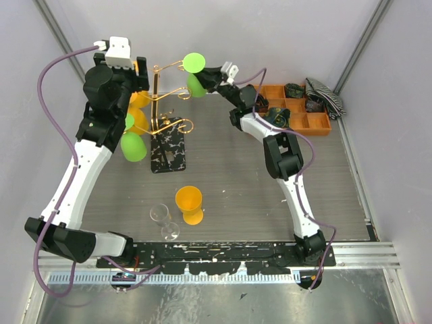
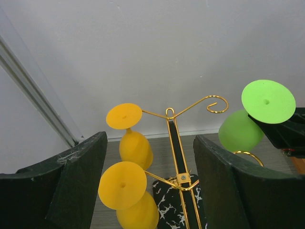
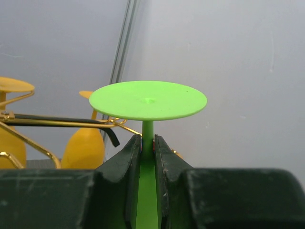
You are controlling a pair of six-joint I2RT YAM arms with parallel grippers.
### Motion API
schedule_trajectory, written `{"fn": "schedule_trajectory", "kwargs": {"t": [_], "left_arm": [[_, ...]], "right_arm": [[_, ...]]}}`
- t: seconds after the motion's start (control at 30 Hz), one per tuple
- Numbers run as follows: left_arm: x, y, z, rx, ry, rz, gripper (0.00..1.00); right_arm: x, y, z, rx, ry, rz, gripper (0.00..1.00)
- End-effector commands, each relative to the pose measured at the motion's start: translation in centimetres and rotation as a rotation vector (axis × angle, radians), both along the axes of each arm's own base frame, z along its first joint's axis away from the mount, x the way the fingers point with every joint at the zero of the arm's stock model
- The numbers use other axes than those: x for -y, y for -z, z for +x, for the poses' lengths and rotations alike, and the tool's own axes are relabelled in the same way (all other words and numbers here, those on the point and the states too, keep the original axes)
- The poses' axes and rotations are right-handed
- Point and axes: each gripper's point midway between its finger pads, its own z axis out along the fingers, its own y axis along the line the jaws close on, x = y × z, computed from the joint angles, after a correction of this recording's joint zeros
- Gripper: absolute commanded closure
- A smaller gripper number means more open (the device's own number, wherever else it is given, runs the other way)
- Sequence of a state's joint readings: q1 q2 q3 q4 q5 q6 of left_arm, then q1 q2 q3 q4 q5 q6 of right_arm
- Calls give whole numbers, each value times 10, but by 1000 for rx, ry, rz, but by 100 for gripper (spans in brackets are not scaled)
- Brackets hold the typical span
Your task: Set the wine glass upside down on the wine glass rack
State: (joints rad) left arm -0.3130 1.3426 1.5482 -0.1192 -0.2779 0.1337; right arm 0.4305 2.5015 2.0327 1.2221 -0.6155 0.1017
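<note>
The gold wire wine glass rack [image 1: 164, 101] stands on its black marbled base [image 1: 169, 147] at the back left. My right gripper [image 3: 147, 143] is shut on the stem of a green wine glass [image 3: 147, 100], held upside down with its foot up. In the top view that green glass [image 1: 195, 65] is just right of the rack's upper right scroll arm, apart from it. My left gripper [image 2: 150, 186] is open and empty, facing the rack [image 2: 177, 152] from the left. Two orange glasses [image 2: 124, 185] hang upside down on the rack's left arms.
Another green glass [image 1: 133, 146] hangs low at the rack's left. An orange glass [image 1: 190, 204] and a clear glass [image 1: 164, 221] stand on the table near the front. An orange compartment tray [image 1: 317, 130] with dark items and a striped cloth [image 1: 325, 94] sit at the back right.
</note>
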Motion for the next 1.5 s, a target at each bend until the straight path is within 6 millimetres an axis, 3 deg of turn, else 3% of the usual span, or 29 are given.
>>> {"fn": "schedule_trajectory", "kwargs": {"t": [0.0, 0.47, 0.87, 1.47], "left_arm": [[-2, 3, 3, -1, -1, -10, 21], [-7, 7, 6, -15, -12, -16, 21], [-9, 12, 11, -26, -10, -29, 21], [-14, 15, 11, -35, -15, -47, 21]], "right_arm": [[-6, -25, -2, 86, 9, 20, 99], [-21, 2, 19, 21, 66, 4, 99], [-27, 7, 35, -31, 157, 47, 99], [-33, 6, 40, -41, 243, 140, 99]]}}
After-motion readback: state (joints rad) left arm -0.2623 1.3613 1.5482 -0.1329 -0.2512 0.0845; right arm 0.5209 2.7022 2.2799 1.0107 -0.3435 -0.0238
